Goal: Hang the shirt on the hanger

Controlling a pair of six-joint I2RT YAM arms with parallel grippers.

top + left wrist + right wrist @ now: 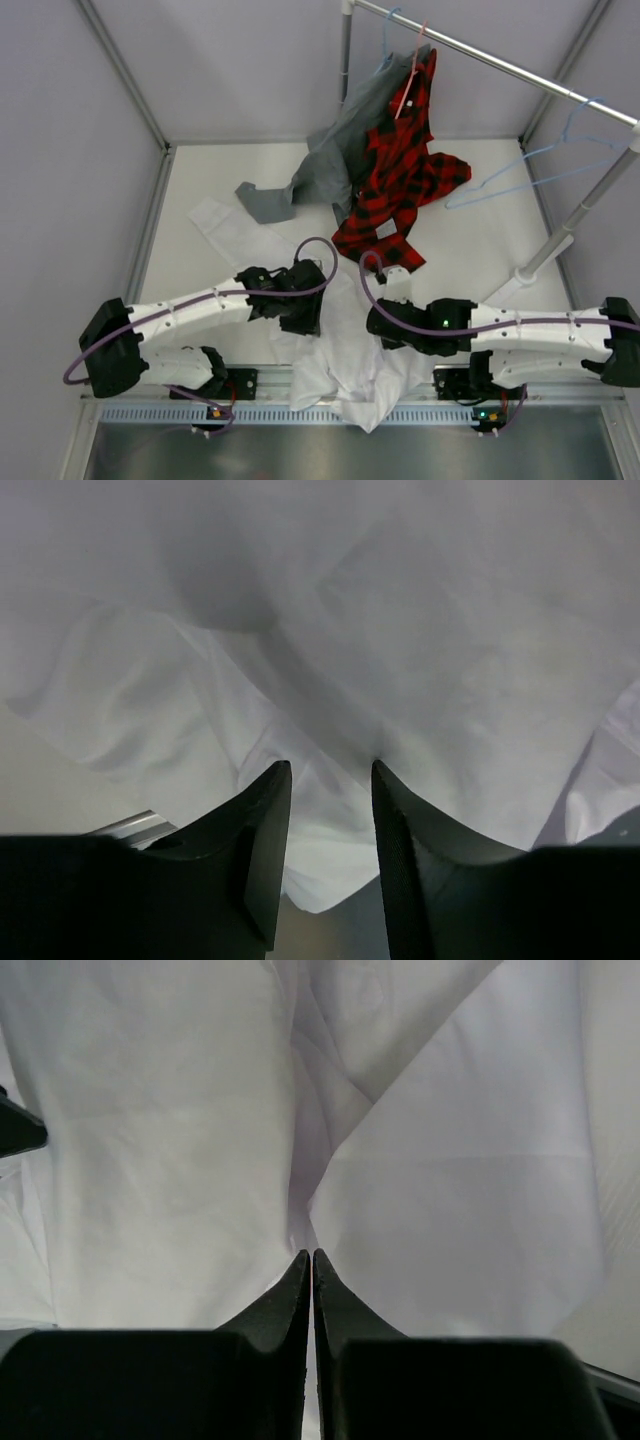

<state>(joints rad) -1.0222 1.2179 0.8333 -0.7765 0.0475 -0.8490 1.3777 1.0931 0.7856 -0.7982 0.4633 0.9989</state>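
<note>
Shirt bunched at the tabletop's near edge
We see it spilling over that edge. The right gripper is pinched tight on a fold, and the left gripper has its fingers apart around fabric. The hanger hangs near the far right corner.

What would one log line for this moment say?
left gripper: open, tips at shirt | right gripper: shut on shirt fold | shirt: lying on table | hanger: on rail, empty
</note>
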